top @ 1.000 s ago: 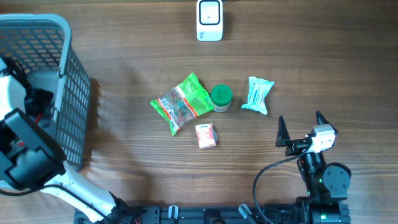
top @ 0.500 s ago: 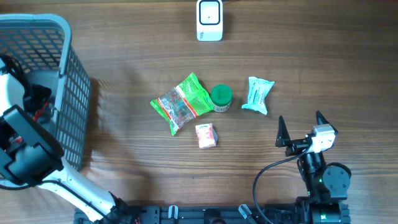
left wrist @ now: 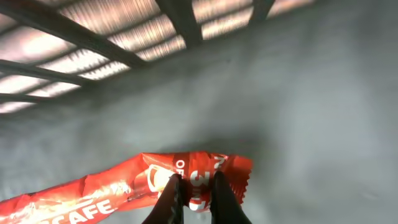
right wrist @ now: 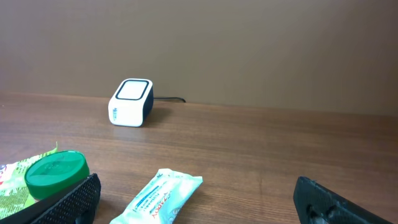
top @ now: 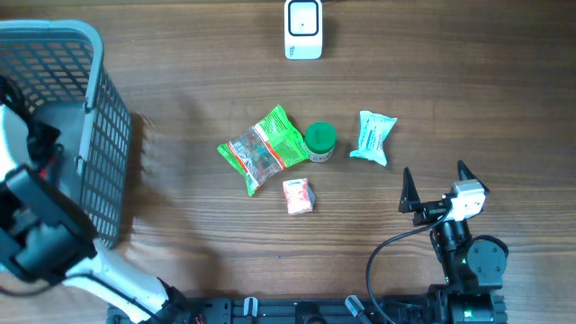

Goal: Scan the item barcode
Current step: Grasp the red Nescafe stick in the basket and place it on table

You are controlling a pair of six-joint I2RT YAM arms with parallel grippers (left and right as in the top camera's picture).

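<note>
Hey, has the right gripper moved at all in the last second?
No. In the overhead view the right gripper stays open in the same spot, just below and right of the pale teal packet, which has not shifted either.

We had overhead looking straight down on the table [top: 180,72]; left wrist close inside the basket [left wrist: 292,93]; right wrist low, sharing the scanner [right wrist: 130,102] with overhead.

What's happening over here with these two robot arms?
The left gripper is down inside the grey basket, shut on a red coffee sachet. The right gripper hangs open above the table, holding nothing. The white scanner sits at the far side, so nothing is being scanned yet.
</note>
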